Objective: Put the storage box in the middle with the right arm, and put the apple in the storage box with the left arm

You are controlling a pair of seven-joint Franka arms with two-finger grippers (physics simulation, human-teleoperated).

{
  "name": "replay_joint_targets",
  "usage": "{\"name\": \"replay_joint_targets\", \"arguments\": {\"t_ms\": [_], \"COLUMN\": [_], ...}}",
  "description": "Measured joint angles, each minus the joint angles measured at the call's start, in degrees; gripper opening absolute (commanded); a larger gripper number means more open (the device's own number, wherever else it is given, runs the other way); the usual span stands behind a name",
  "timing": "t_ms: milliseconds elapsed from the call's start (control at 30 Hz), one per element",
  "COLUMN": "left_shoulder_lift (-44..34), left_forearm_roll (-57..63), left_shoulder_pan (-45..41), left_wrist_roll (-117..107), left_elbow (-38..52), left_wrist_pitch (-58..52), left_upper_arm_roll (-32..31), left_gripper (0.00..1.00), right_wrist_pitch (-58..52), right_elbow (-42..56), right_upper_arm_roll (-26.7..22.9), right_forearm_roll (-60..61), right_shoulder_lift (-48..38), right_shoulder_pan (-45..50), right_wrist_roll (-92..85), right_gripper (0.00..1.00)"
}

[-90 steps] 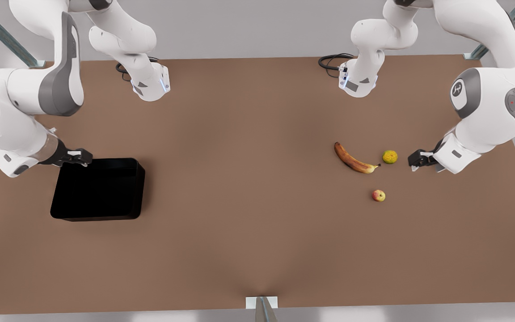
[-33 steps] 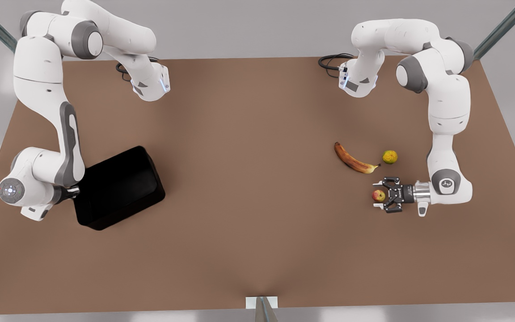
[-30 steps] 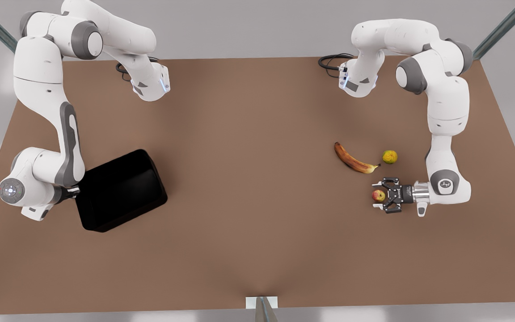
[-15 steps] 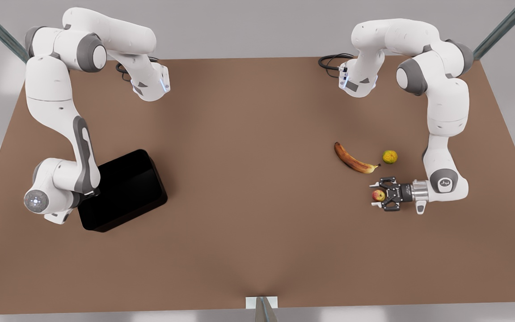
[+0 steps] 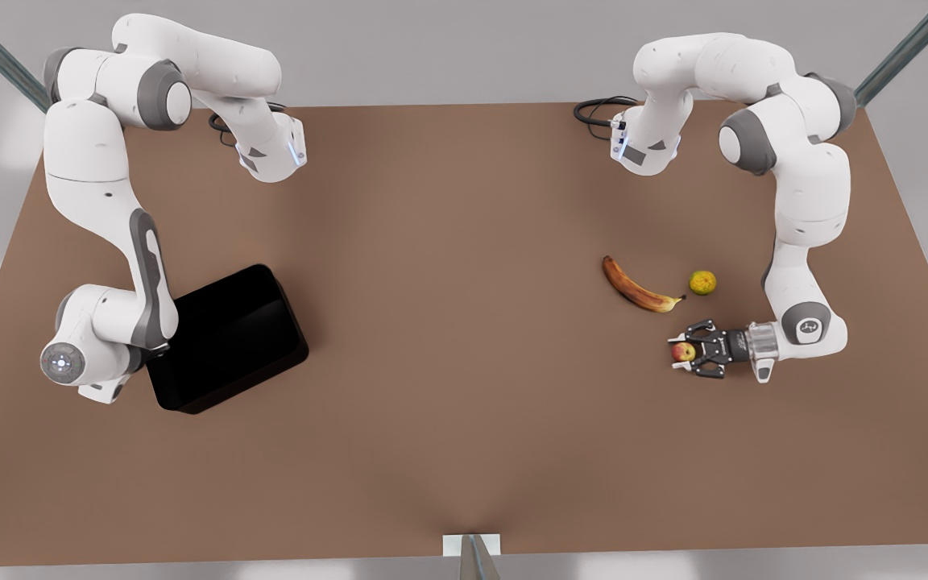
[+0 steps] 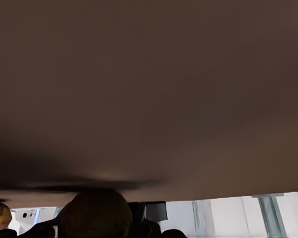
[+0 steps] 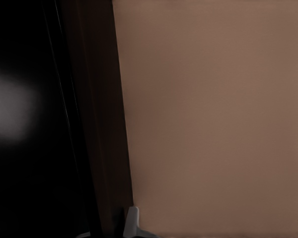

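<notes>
Apple (image 5: 681, 351) sits on my table (image 5: 464, 419) at the front view's right, between the fingers of my left gripper (image 5: 684, 353), which have closed on it and grip it. Near it lie the banana (image 5: 637, 287) and the yellow-green fruit (image 5: 702, 282). At the front view's left, my right gripper is hidden behind its wrist at the rim of the storage box (image 5: 230, 338), which stands skewed and well off the middle; I cannot tell its grip.
</notes>
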Motion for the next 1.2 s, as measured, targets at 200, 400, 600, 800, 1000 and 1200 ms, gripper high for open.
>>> {"name": "replay_joint_targets", "arguments": {"t_ms": [200,400,600,800,1000,1200], "left_shoulder_lift": [-7.4,-15.8,-19.6,-20.8,-20.8,-20.0], "left_forearm_roll": [3.2,11.3,13.9,14.8,14.6,15.5], "left_shoulder_pan": [-0.1,-2.2,-8.9,-15.4,-23.0,-36.0], "left_wrist_roll": [-4.2,-17.0,-26.9,-34.5,-44.1,-59.7], "left_elbow": [2.1,4.9,5.7,5.6,5.6,5.9], "left_wrist_pitch": [-1.4,-0.5,0.6,5.3,12.2,24.7], "left_upper_arm_roll": [0.1,-3.0,-3.4,-3.4,-3.4,-3.4], "left_gripper": [0.5,0.51,0.51,0.51,0.52,0.52], "right_wrist_pitch": [-3.1,-3.7,-3.7,-2.6,3.1,1.8], "right_elbow": [2.2,3.2,8.5,18.1,19.4,21.1], "right_upper_arm_roll": [1.1,3.3,8.3,17.1,20.7,21.3], "right_forearm_roll": [0.3,0.5,0.8,0.9,0.5,0.7], "right_shoulder_lift": [-0.6,-2.5,-1.5,7.9,12.0,11.2], "right_shoulder_pan": [0.1,4.2,16.2,24.1,25.7,25.6], "right_wrist_roll": [-0.8,-0.2,14.1,38.5,44.6,44.5], "right_gripper": [0.21,0.21,0.21,0.21,1.0,1.0]}}
